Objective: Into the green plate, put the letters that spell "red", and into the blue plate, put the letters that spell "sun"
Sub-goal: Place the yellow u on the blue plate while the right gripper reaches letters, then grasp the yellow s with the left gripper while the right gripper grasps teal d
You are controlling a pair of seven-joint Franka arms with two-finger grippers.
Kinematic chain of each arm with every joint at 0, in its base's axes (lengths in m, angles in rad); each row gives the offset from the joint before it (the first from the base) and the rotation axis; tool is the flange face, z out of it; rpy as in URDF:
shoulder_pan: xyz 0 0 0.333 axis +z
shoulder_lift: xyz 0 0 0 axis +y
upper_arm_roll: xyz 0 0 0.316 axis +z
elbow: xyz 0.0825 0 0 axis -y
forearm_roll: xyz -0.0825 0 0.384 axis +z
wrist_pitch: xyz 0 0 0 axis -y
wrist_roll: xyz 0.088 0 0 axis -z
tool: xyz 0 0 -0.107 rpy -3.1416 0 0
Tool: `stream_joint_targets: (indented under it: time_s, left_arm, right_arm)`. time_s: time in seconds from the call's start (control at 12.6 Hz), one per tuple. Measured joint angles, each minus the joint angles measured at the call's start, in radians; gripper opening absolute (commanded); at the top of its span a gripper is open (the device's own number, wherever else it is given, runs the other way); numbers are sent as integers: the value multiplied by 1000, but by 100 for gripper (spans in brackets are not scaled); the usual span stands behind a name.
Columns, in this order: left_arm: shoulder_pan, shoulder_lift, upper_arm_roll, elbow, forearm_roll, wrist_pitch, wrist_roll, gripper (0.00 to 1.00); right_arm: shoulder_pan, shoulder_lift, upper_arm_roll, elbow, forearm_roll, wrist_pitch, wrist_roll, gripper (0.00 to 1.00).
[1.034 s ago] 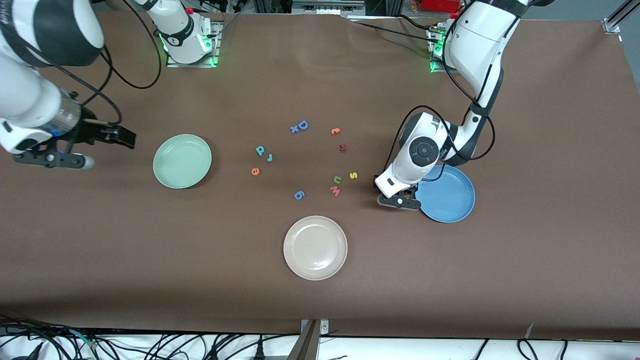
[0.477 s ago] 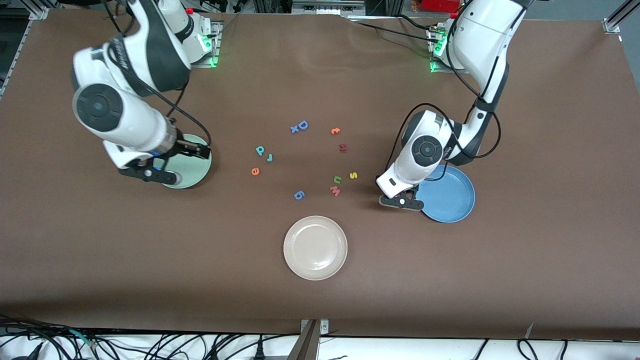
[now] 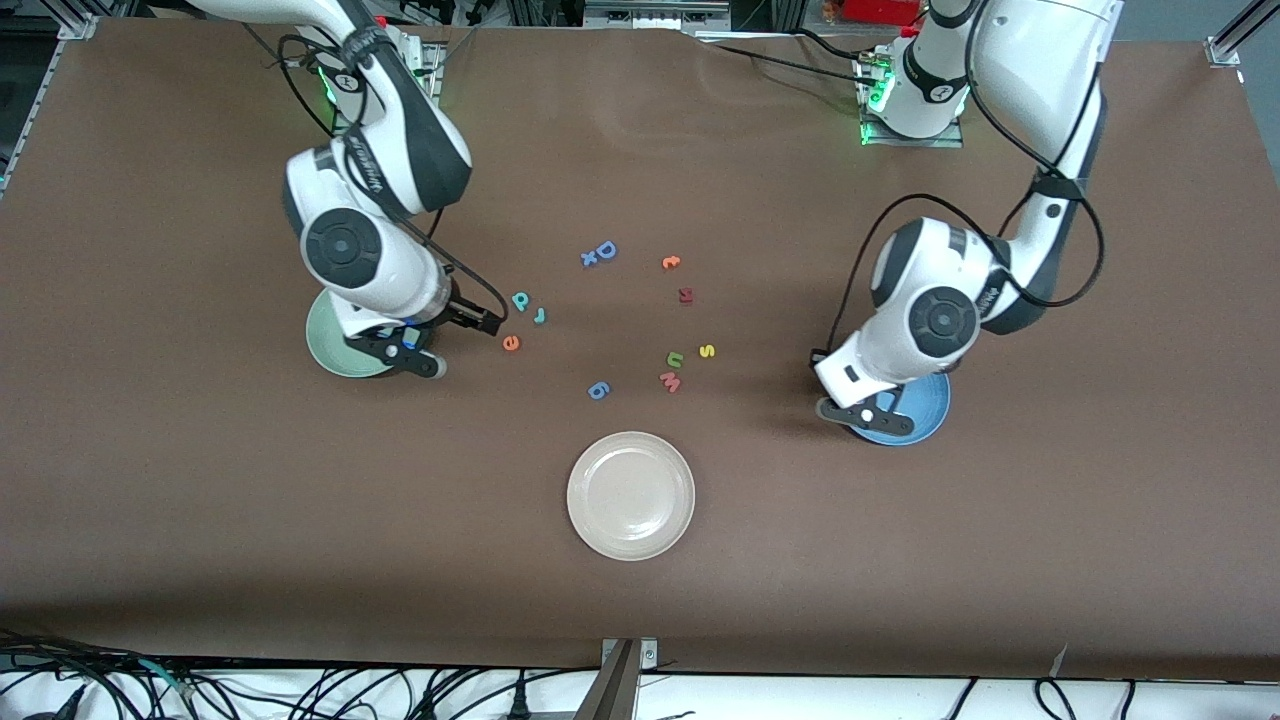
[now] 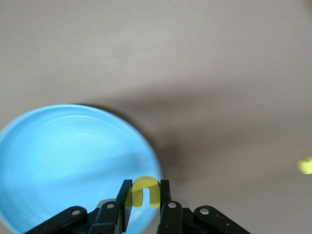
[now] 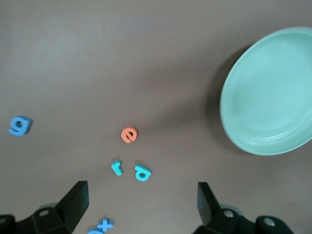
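My left gripper [image 4: 145, 192] is shut on a small yellow "u/n" letter [image 4: 145, 190], held over the rim of the blue plate [image 4: 63, 161] on the side toward the loose letters. From the front, that gripper [image 3: 852, 410] covers part of the blue plate [image 3: 918, 415]. My right gripper [image 5: 141, 204] is open over the table between the green plate [image 5: 273, 92] and the teal "r" [image 5: 116, 167], teal "d" [image 5: 142, 172] and orange "e" [image 5: 129, 134]. The yellow "s" [image 3: 707, 351] and olive "u/n" [image 3: 675, 359] lie mid-table.
A beige plate [image 3: 630, 495] sits nearest the front camera. Other loose letters: pink "w" [image 3: 670, 381], blue "g" [image 3: 598, 390], blue "D" [image 3: 605, 250] with an "x" [image 3: 589, 258], an orange letter [image 3: 671, 262] and a dark red one [image 3: 685, 295]. The right arm hides much of the green plate [image 3: 335, 352].
The right arm swung in from its end of the table, past the green plate, toward the teal letters. The left gripper shut on the yellow letter and carried it over the blue plate's rim.
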Motion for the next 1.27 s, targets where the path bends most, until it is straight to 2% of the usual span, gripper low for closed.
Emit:
stream_joint_targets:
  time_s: [0.08, 0.16, 0.48, 0.8, 1.27]
  left_arm:
    - [26, 9, 1, -4, 42, 0, 19, 54]
    - [41, 19, 1, -7, 63, 0, 30, 100]
    - [40, 37, -8, -8, 67, 1, 33, 100]
    - [34, 34, -20, -4, 67, 1, 2, 100]
    - [1, 33, -182, 23, 67, 7, -337, 100]
  right_arm:
    - [6, 7, 12, -36, 1, 35, 34, 99]
    - [7, 14, 27, -69, 2, 65, 62, 99]
    - [8, 55, 60, -168, 2, 173, 122, 98]
    - [8, 137, 66, -186, 3, 254, 162, 95]
    - [9, 171, 79, -190, 3, 265, 178, 92]
